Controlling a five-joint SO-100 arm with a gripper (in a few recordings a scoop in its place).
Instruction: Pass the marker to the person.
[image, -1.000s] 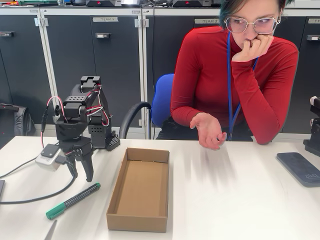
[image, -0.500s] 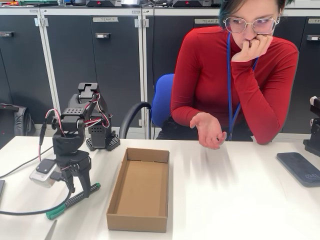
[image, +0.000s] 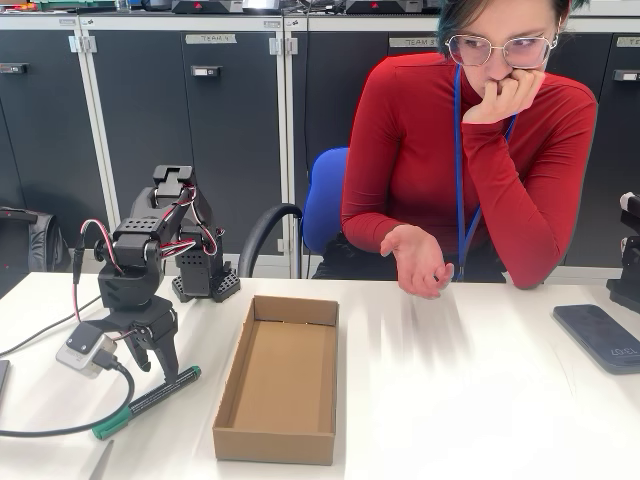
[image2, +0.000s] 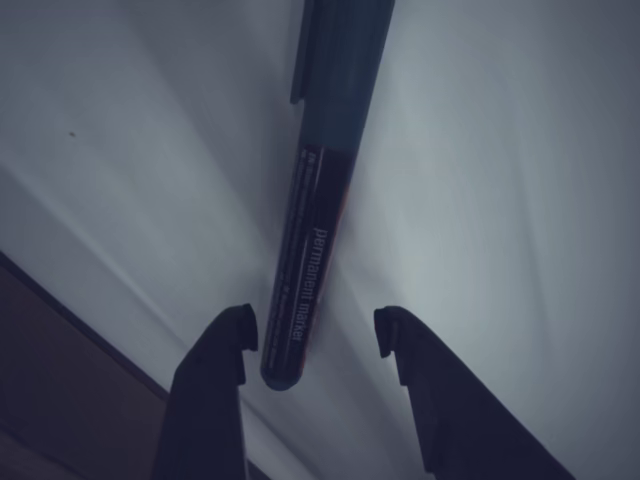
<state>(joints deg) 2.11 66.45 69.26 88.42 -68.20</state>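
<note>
Where the white table (image: 480, 400) nears its front-left corner lies the marker (image: 146, 403), flat, left of a cardboard box (image: 280, 377); the gripper (image: 158, 365), fingers spread, straddles its barrel end unclamped. The person (image: 470, 150) sits behind the far edge.

My body: matte black printed segments, boxy servo housings, red, white and black wires looping over joints. My pincer (image: 152, 352): two dark tapered fingers (image2: 215, 400). Small white camera block clipped at wrist.
</note>
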